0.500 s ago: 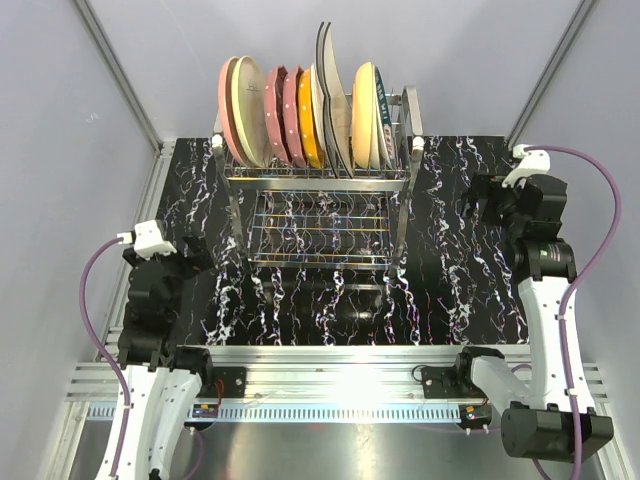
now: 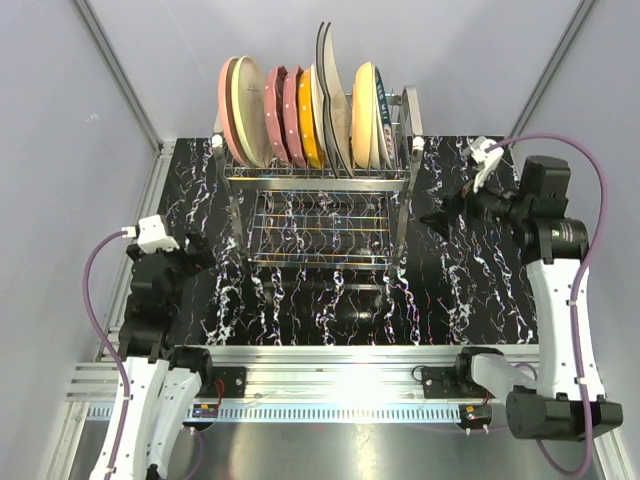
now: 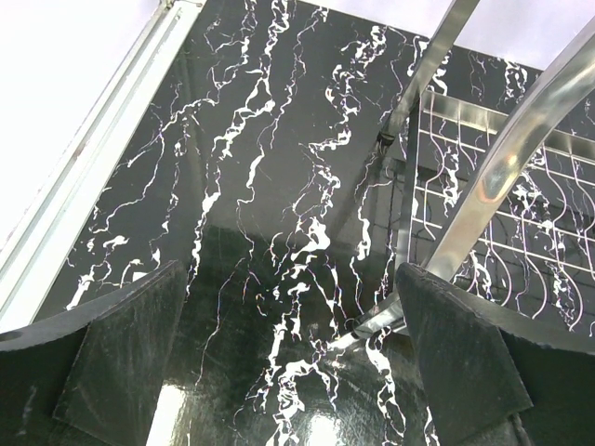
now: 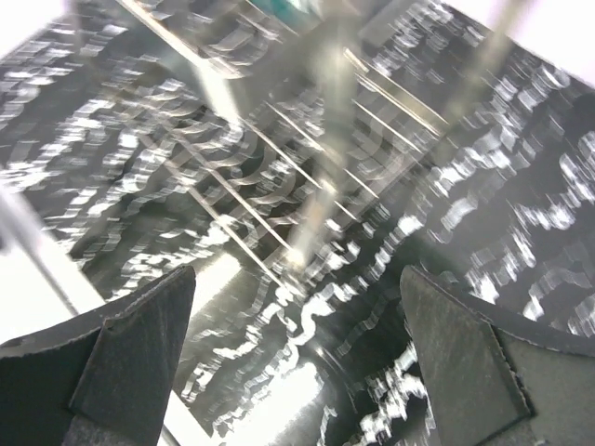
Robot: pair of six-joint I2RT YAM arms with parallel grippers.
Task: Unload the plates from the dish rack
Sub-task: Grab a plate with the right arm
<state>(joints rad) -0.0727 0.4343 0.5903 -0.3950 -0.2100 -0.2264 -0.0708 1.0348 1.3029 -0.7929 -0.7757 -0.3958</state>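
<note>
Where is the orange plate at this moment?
In the top external view, the orange plate stands upright mid-row on the top tier of the silver wire dish rack, between a maroon white-dotted plate and a tall squarish white plate.

Table (image 2: 470, 300): glossy black top veined with white; silver slotted rail (image 2: 330, 362) along its near edge; dish rack (image 2: 320, 215) standing on its legs at the far middle, bare top to either side and in front.

dish rack (image 4: 321, 102) blurred, plates (image 2: 300, 115) hiding each other
</note>
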